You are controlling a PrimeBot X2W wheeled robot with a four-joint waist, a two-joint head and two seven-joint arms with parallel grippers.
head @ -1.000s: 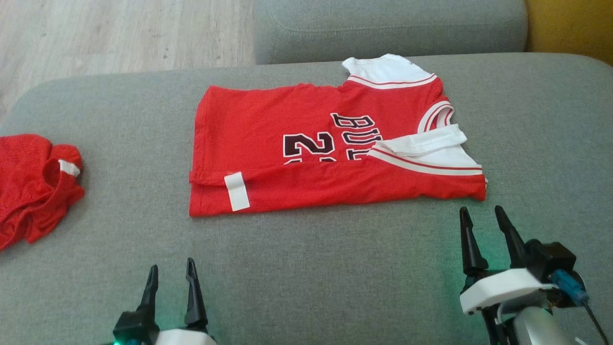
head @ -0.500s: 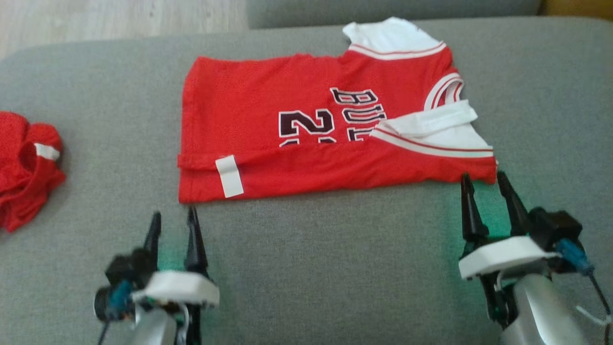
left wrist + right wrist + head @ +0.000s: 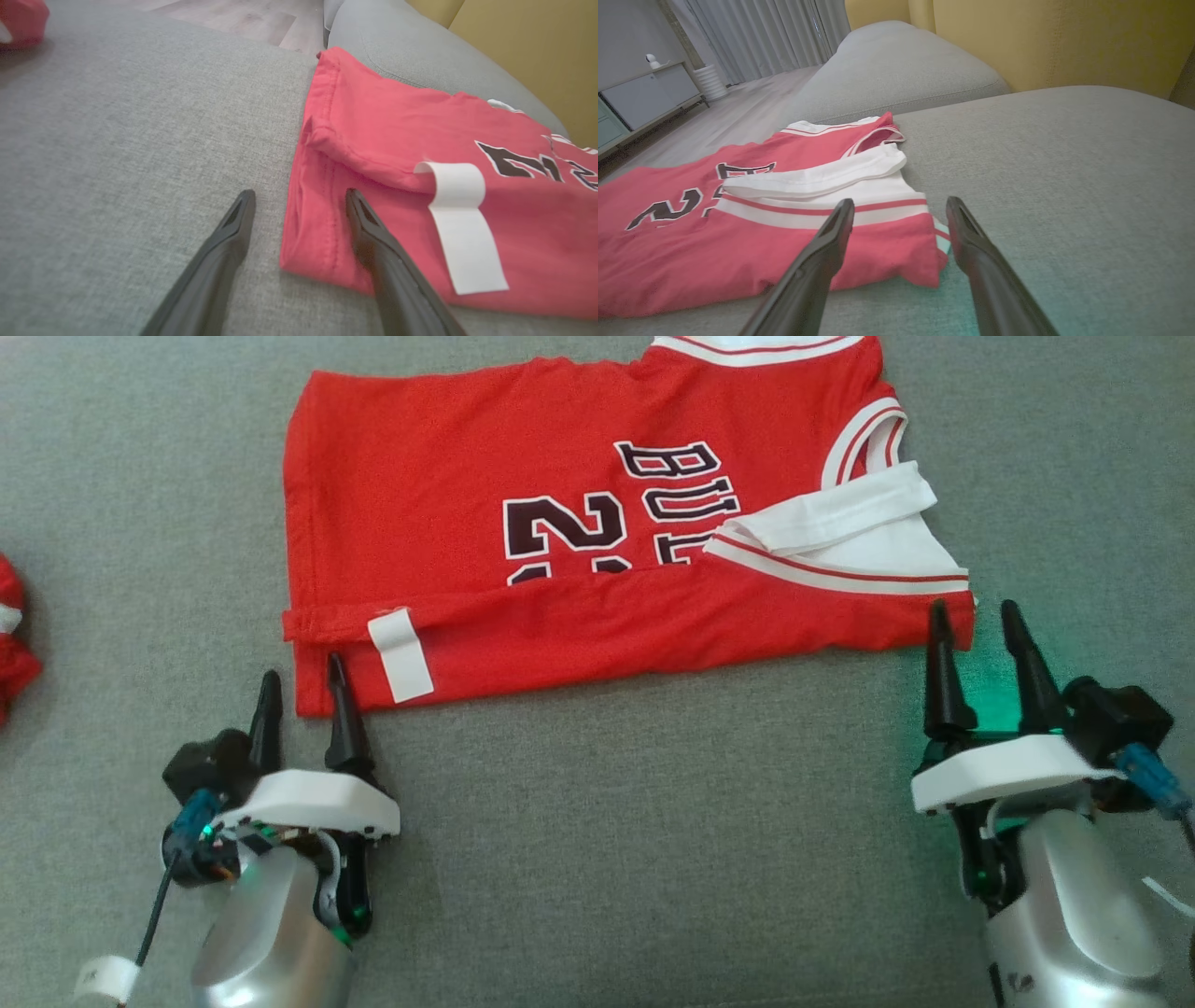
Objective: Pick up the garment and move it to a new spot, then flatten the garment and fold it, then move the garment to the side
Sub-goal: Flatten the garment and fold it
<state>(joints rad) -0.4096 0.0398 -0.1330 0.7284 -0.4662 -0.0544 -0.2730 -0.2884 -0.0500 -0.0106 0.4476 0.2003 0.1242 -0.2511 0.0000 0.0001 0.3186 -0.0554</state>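
At the cushion's (image 3: pixel 597 821) near left, the left gripper (image 3: pixel 302 670) stands spread, straddling a corner of the red jersey (image 3: pixel 420 476), which lies flat and partly folded mid-cushion. Further right, the right gripper (image 3: pixel 973 611) is likewise spread astride the opposite near corner.

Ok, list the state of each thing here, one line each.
jersey: lying flat on the sofa, near edge folded over, not gripped.
left claw: open, straddling the jersey's near left corner.
right claw: open, at the jersey's near right corner.
red garment: crumpled, far left.
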